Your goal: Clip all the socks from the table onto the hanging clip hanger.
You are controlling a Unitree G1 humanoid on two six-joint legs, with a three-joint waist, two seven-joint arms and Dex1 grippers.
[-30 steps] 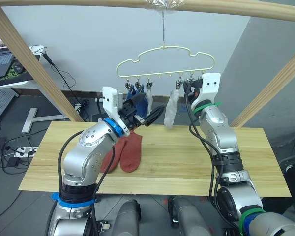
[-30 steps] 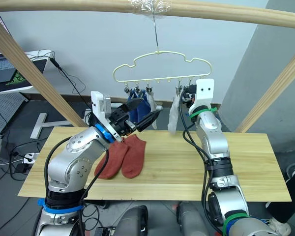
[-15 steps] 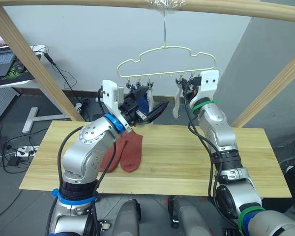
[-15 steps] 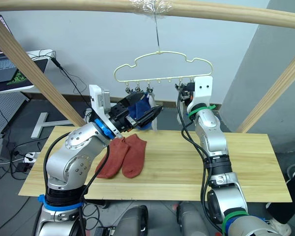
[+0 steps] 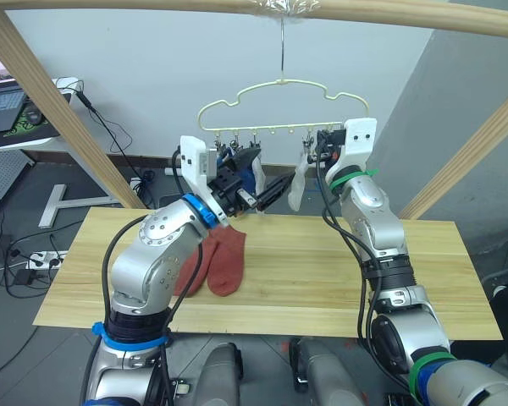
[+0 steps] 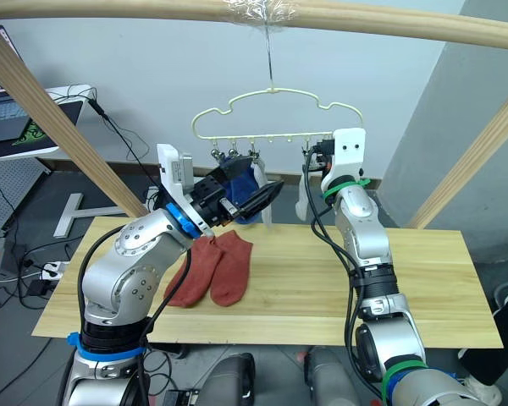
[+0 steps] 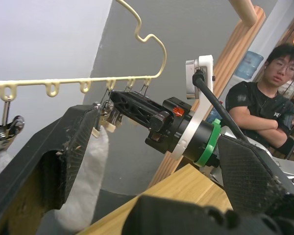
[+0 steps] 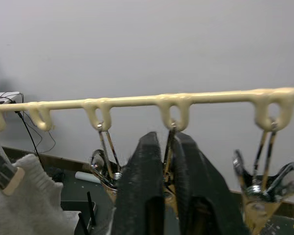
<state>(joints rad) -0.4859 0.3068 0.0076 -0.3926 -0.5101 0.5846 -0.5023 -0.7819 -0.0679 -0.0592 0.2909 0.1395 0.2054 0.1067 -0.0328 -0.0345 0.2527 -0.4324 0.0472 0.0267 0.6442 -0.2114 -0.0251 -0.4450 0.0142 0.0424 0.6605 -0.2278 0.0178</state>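
The pale-yellow clip hanger point(image 5: 281, 85) hangs by its hook from the top pole. Blue socks point(image 5: 253, 174) and a light grey sock point(image 6: 263, 203) hang from its left clips. Another grey sock point(image 5: 295, 188) hangs from a right clip. Two rust-red socks point(image 5: 217, 262) lie side by side on the table point(image 5: 339, 279). My left gripper point(image 5: 269, 173) is open, raised just under the hanger between the blue socks and the right grey sock. My right gripper point(image 8: 164, 142) is up at the right clips, shut on the middle clip point(image 8: 169, 161), beside the clip holding the grey sock point(image 8: 19, 200).
A slanted wooden pole point(image 5: 59, 110) stands at the left and another point(image 5: 466, 161) at the right. A desk with a laptop point(image 5: 4, 110) sits far left. A person point(image 7: 264, 98) with folded arms stands beyond the right arm.
The left gripper has risen and closed in under the hanger. The right grey sock and the hanger have swung a little. The right gripper stays at the clips.
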